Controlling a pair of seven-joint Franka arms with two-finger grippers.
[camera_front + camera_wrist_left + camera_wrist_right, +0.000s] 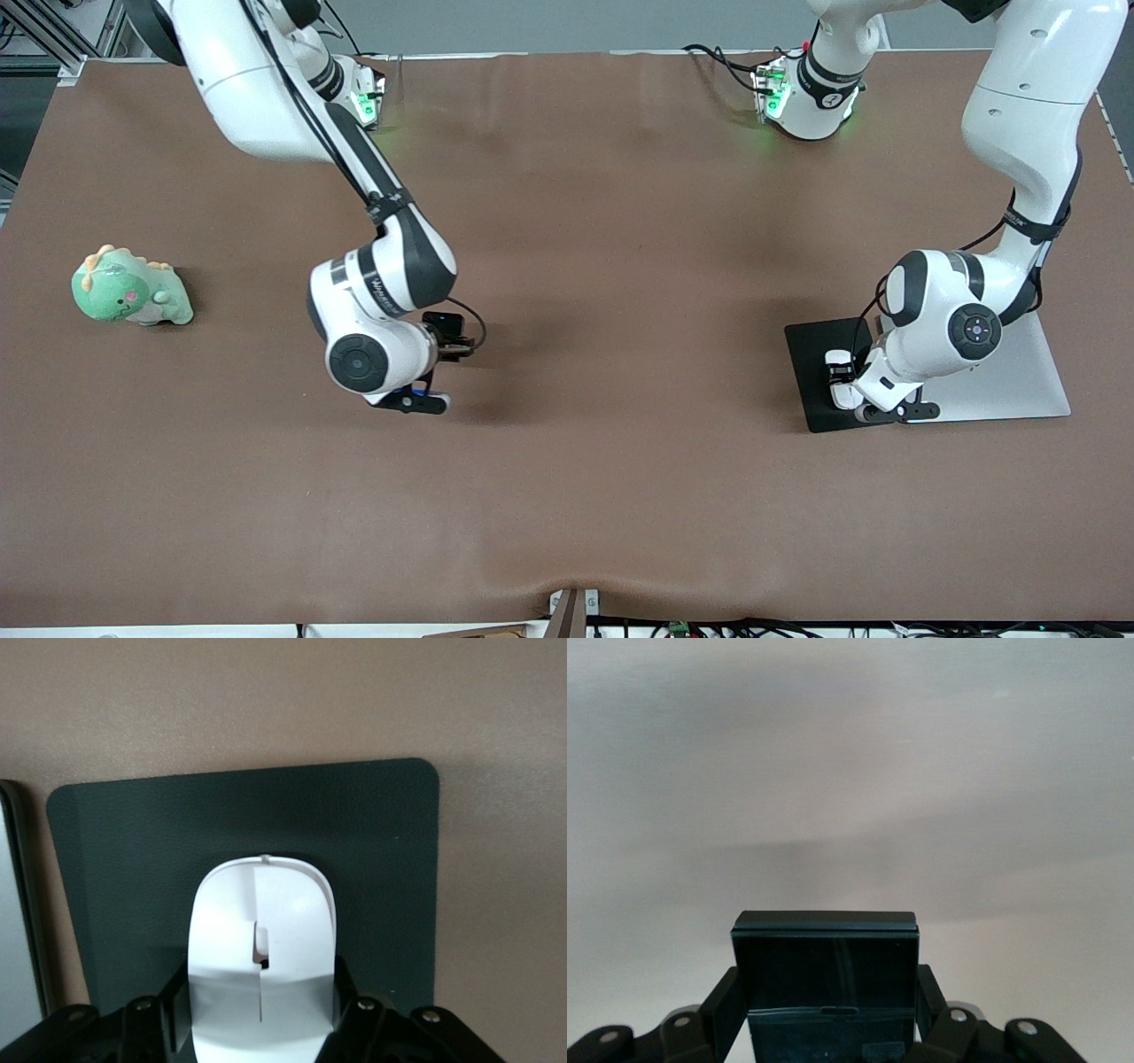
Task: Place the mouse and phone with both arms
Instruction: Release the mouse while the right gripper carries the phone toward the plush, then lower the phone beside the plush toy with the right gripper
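Mouse (262,948) sits clamped between the left gripper (262,1019) fingers, long axis running straight out from them, over the dark pad (115,868). We see the right gripper (829,1028) likewise closed on the phone (826,970), above bare table (567,496). We judge only the mouse is ready for release.

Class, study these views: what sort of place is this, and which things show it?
Probably a robotics lab bench: two white arms mounted on a brown-covered table, cables along its edge, and props laid out, a plush dinosaur and a dark pad under the held mouse.
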